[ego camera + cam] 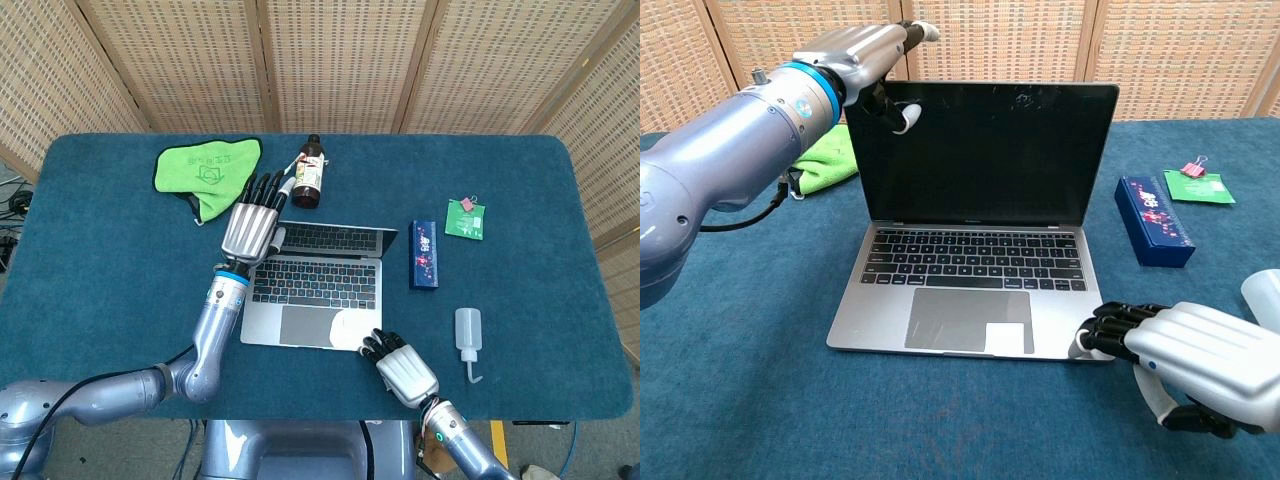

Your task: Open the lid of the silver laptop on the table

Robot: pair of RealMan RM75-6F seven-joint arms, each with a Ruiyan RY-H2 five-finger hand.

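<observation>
Silver laptop (975, 270) sits mid-table with lid raised, left hand (868, 55) pushing the lid back with its thumb near the top corner, right hand (1185, 365) pressing flat fingertips on its front corner

On the blue surface (100, 260): one silver laptop (312, 285), one green cloth (205, 172), one dark bottle (308, 174), one blue box (423, 254), one white squeeze bottle (467, 335), one green packet (465, 218), and two robot hands.
</observation>
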